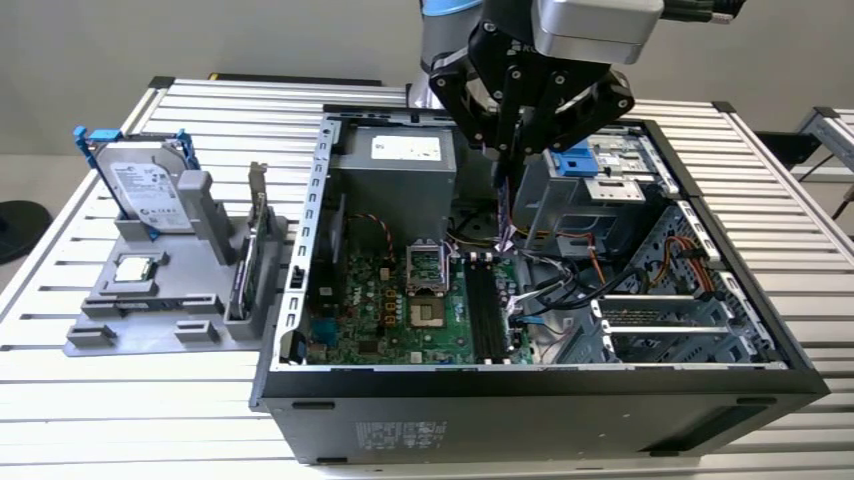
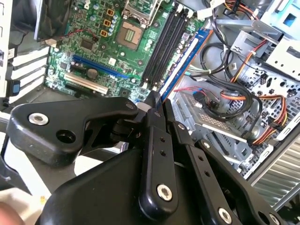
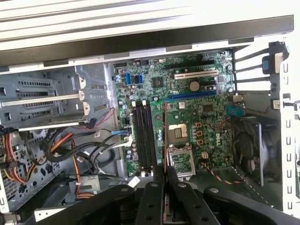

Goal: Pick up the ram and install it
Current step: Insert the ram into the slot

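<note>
The open computer case (image 1: 534, 410) sits at the lower middle of the exterior view, its motherboard (image 1: 400, 300) and dark memory slots (image 1: 483, 310) exposed. At upper centre, the gripper (image 1: 507, 152) is clenched on the ram (image 2: 182, 58), which hangs above the board near those slots.

Your gripper (image 2: 156, 100) clamped on ram (image 2: 190, 54). Blue stick runs alongside black memory slots (image 2: 164, 42) on green motherboard (image 2: 93, 23). You see cable tangle (image 2: 220, 65) just beyond.
</note>
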Robot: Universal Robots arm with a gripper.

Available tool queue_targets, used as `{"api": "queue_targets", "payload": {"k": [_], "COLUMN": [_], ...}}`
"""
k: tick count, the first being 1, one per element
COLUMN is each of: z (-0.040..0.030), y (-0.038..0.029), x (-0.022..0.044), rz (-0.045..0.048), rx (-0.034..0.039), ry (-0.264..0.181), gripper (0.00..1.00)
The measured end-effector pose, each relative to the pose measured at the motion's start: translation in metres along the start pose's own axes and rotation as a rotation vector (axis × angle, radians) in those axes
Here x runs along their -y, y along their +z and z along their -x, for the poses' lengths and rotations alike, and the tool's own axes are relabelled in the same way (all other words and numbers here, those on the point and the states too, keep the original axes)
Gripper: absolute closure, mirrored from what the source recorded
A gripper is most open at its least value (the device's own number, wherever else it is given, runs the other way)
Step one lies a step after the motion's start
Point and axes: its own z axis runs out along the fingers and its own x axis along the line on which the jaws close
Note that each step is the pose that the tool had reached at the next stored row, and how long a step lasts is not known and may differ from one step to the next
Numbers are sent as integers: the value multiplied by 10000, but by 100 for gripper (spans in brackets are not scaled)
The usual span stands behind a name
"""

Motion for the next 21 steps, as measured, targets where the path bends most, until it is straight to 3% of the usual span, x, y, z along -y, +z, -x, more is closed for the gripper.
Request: {"api": "queue_targets", "payload": {"k": [20,21], "z": [-1,-12], "y": [27,30], "x": [-1,0], "rz": [1,2], "rx": [4,28], "ry": [-57,-163], "gripper": [100,100]}}
